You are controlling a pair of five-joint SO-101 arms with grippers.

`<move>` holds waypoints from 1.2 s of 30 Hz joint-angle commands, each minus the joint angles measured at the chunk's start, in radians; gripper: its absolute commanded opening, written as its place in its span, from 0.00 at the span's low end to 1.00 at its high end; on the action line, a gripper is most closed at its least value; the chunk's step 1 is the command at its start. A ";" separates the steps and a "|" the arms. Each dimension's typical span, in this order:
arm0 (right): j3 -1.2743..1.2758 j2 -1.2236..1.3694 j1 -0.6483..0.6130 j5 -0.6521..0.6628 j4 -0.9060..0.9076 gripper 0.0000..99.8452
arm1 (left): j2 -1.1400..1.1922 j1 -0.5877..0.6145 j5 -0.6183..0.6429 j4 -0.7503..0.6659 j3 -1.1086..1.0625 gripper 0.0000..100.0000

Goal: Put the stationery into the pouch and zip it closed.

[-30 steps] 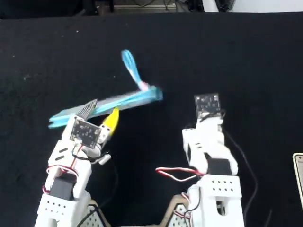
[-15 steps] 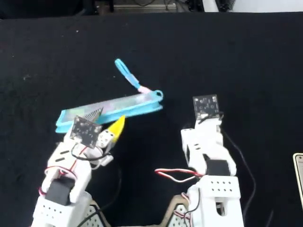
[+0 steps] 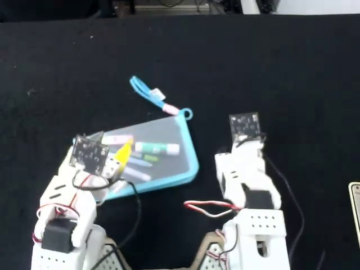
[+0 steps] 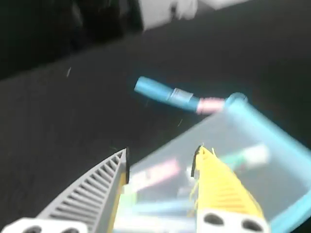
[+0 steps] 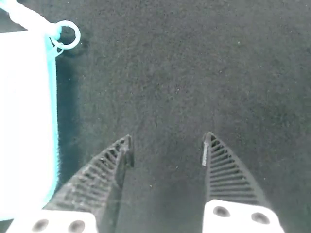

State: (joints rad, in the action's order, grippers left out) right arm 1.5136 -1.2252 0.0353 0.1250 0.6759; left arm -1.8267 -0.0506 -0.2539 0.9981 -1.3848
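Note:
The clear pouch with a light-blue rim (image 3: 192, 161) lies flat on the black table, with several pens and markers (image 3: 158, 148) inside it. Its blue strap (image 3: 147, 93) trails off the far corner. My left gripper (image 3: 109, 145) hovers over the pouch's left end. It is open, its grey and yellow fingers apart above the pouch (image 4: 272, 145) and the pens. My right gripper (image 5: 167, 141) is open over bare table just right of the pouch (image 5: 26, 121) and its pull ring (image 5: 67, 35).
The right arm (image 3: 247, 169) stands right of the pouch. A pale flat object (image 3: 354, 208) lies at the table's right edge. Black cloth stretches beyond the pouch to the table's far edge (image 3: 180, 17).
The pouch, raised on edge a second ago, has dropped flat with its face up. The left arm has drawn back and to the left. The right arm kept still.

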 commanded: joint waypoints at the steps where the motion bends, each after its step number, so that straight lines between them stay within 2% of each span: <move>1: 0.002 -0.016 -0.008 -0.009 -0.017 0.10 | 0.003 0.105 -0.026 0.040 -0.035 0.12; 2: 0.002 -0.016 -0.008 -0.009 -0.023 0.04 | 0.003 0.128 -0.026 0.040 -0.045 0.05; 3: -0.001 -0.018 -0.009 -0.002 -0.025 0.01 | 0.003 0.153 -0.028 0.044 -0.050 0.01; 5: -0.012 -0.018 -0.009 -0.009 -0.014 0.04 | 0.003 0.214 -0.025 0.054 -0.056 0.08; 10: 0.013 -0.041 0.000 -0.006 0.071 0.01 | 0.003 0.386 -0.021 0.130 -0.061 0.03; 13: 0.085 -0.088 0.002 -0.002 0.098 0.01 | 0.003 0.450 -0.021 0.176 -0.116 0.03; 18: 0.160 -0.228 0.006 -0.008 0.144 0.01 | 0.003 0.473 -0.020 0.189 -0.211 0.03; 24: 0.182 -0.452 0.060 -0.009 0.377 0.01 | 0.003 0.478 -0.015 0.298 -0.263 0.03; 29: 0.176 -0.618 0.008 -0.009 0.611 0.01 | 0.003 0.593 0.204 0.273 -0.260 0.03; 32: 0.173 -0.670 0.006 -0.068 0.632 0.01 | 0.003 0.670 0.272 0.239 -0.268 0.04; 36: 0.173 -0.670 -0.002 -0.115 0.631 0.01 | 0.003 0.561 0.256 0.276 -0.272 0.03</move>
State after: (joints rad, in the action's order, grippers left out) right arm 1.6932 -1.7975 0.0414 0.0391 1.2988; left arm -1.8236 0.5785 -0.0069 1.2559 -1.6640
